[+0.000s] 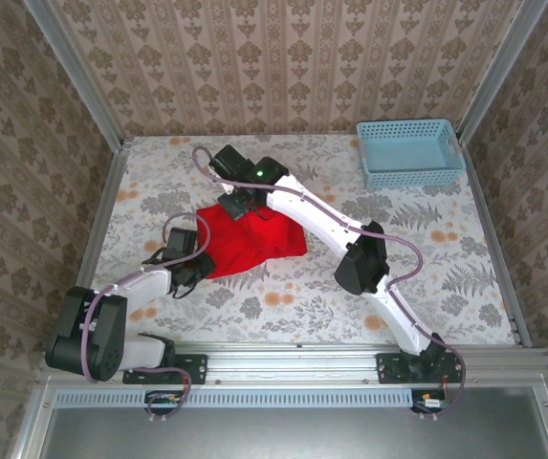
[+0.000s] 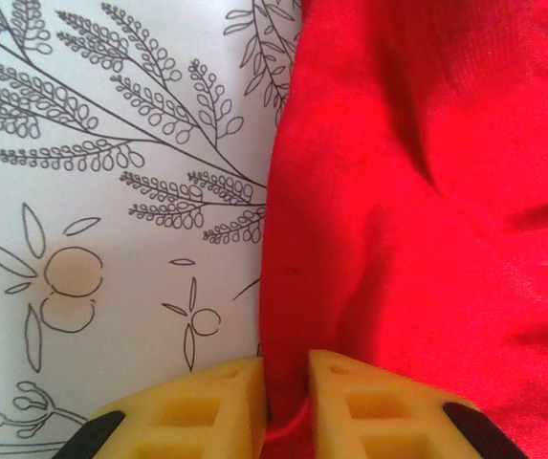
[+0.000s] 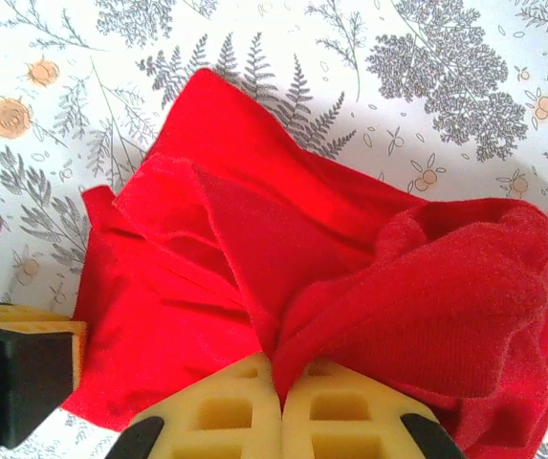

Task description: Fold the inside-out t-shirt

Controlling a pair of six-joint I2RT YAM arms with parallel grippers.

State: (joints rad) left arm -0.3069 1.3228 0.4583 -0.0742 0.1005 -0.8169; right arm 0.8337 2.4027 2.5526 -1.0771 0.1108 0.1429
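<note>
The inside-out t-shirt (image 1: 257,239) lies bunched in a bright red heap on the patterned tablecloth, left of the middle. My left gripper (image 1: 197,265) sits at the heap's near left edge. In the left wrist view its yellow fingers (image 2: 286,368) close on a fold of the t-shirt's (image 2: 427,239) edge, with red cloth filling the narrow gap. My right gripper (image 1: 239,205) is over the heap's far side. In the right wrist view it (image 3: 291,368) is shut on a pinch of the t-shirt (image 3: 254,258), and the cloth rises in folds from its fingertips.
A light-blue plastic basket (image 1: 409,151) stands at the table's far right corner. The right arm (image 1: 331,222) reaches across the middle of the table to the shirt. Patterned walls close in the table on three sides.
</note>
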